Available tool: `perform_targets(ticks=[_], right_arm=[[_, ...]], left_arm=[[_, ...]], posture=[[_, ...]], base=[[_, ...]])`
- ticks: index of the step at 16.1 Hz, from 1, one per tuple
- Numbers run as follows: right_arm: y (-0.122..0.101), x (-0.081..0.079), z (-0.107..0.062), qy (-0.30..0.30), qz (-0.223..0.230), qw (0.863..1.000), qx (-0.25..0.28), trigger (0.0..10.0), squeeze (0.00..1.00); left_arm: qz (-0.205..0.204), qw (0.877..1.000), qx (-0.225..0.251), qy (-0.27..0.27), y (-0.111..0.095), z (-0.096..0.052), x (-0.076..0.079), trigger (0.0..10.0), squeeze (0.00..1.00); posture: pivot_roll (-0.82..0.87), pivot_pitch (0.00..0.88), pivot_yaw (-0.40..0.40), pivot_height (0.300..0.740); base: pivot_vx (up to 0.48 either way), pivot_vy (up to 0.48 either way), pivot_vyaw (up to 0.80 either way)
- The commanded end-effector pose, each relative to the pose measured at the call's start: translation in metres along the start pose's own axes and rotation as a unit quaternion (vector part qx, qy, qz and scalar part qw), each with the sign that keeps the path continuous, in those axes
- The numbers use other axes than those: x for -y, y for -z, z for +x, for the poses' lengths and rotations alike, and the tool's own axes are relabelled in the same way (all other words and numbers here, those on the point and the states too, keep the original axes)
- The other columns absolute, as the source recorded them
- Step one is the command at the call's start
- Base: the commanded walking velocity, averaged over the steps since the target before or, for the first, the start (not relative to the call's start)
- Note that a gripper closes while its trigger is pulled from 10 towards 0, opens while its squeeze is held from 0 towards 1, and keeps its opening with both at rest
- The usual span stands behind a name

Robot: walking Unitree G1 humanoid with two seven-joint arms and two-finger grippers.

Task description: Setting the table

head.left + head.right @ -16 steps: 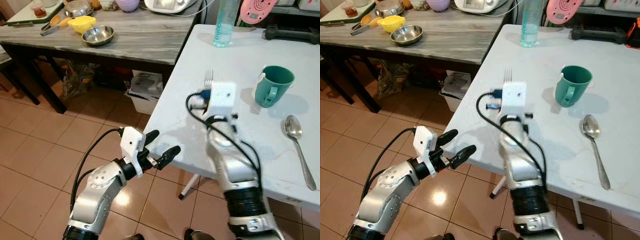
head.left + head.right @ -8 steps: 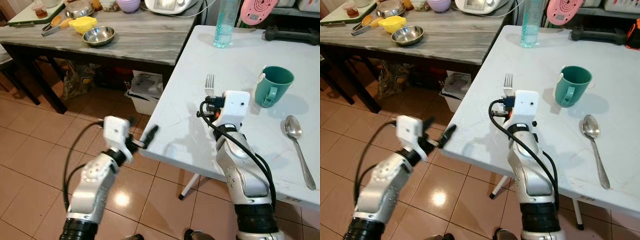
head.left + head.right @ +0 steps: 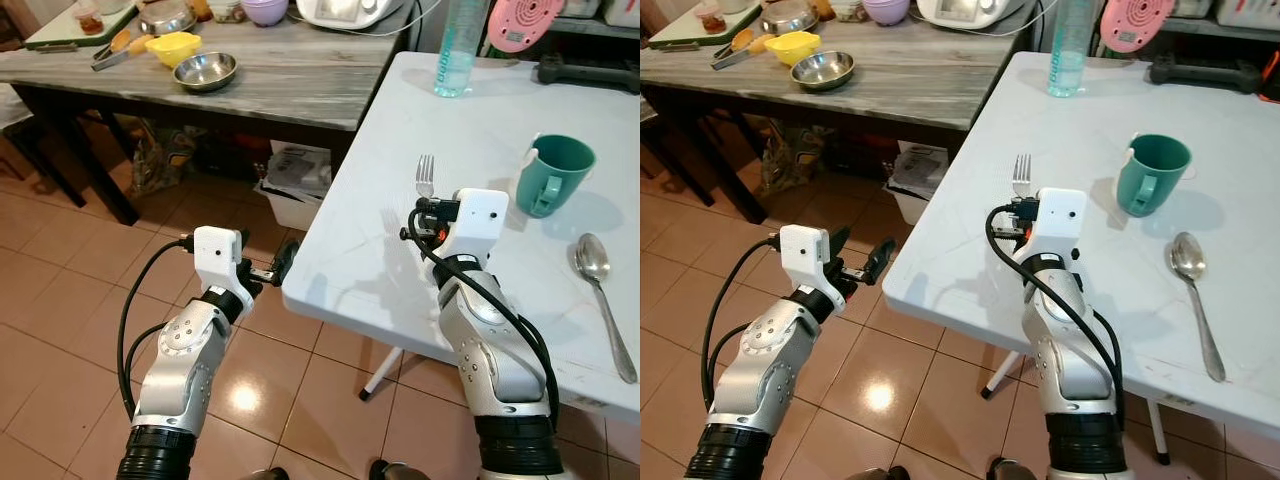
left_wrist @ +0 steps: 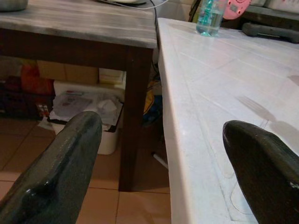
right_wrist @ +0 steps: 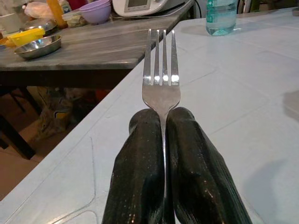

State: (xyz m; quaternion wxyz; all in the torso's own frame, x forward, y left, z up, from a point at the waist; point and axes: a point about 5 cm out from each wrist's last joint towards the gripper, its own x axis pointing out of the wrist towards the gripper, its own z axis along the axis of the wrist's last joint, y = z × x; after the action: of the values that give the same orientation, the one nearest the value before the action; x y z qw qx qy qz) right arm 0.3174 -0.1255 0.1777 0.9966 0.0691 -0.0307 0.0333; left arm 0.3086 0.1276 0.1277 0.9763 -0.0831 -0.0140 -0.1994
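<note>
At frame right: tabletop (image 3: 480, 120) carrying a mug (image 3: 553, 172) at right centre, a spoon (image 3: 598, 290) just below it toward the right edge, a bottle (image 3: 455, 55) at top centre. At centre, over the tabletop left of the mug: fork (image 3: 425, 176) clamped between right gripper (image 5: 163, 140) fingers (image 5: 140, 168), tines up-frame. At upper left: wooden tabletop (image 3: 260, 75) bearing a steel bowl (image 3: 205, 71). At lower left, off the tabletop's edge: left gripper (image 3: 862, 258), fingers spread.
</note>
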Motion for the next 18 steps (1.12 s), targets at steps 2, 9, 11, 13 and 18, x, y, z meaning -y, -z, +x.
perform_targets(ticks=[2, 9, 11, 13, 18], right_arm=[[-0.0052, -0.0013, -0.0017, -0.006, 0.007, 1.000, 0.013, 10.0, 0.00], [-0.0023, -0.0032, -0.0006, -0.006, 0.013, 1.000, 0.005, 10.0, 0.00], [-0.0017, -0.0035, -0.0003, -0.007, 0.015, 1.000, 0.004, 10.0, 0.00], [-0.0018, -0.0040, 0.0000, -0.006, 0.016, 1.000, 0.004, 10.0, 0.00], [-0.0014, -0.0052, 0.0007, -0.005, 0.020, 1.000, 0.004, 10.0, 0.00]], left_arm=[[0.007, 1.000, -0.003, -0.003, 0.0024, 0.0004, -0.0021, 10.0, 0.00], [0.013, 1.000, -0.004, -0.003, 0.0032, 0.0025, -0.0041, 10.0, 0.00], [0.015, 1.000, -0.005, -0.002, 0.0035, 0.0029, -0.0038, 10.0, 0.00], [0.017, 1.000, -0.005, -0.002, 0.0036, 0.0029, -0.0040, 10.0, 0.00], [0.019, 1.000, -0.005, 0.001, 0.0047, 0.0028, -0.0011, 10.0, 0.00]], posture=[[-0.06, 0.106, 0.073, 0.740], [-0.05, 0.097, 0.082, 0.740], [-0.05, 0.097, 0.082, 0.740], [-0.05, 0.099, 0.082, 0.740], [-0.05, 0.101, 0.086, 0.740]], base=[[0.000, 0.285, 0.00], [0.000, 0.356, -0.43], [0.000, 0.390, -0.69], [0.000, 0.424, -0.69], [0.000, 0.455, -0.69]])
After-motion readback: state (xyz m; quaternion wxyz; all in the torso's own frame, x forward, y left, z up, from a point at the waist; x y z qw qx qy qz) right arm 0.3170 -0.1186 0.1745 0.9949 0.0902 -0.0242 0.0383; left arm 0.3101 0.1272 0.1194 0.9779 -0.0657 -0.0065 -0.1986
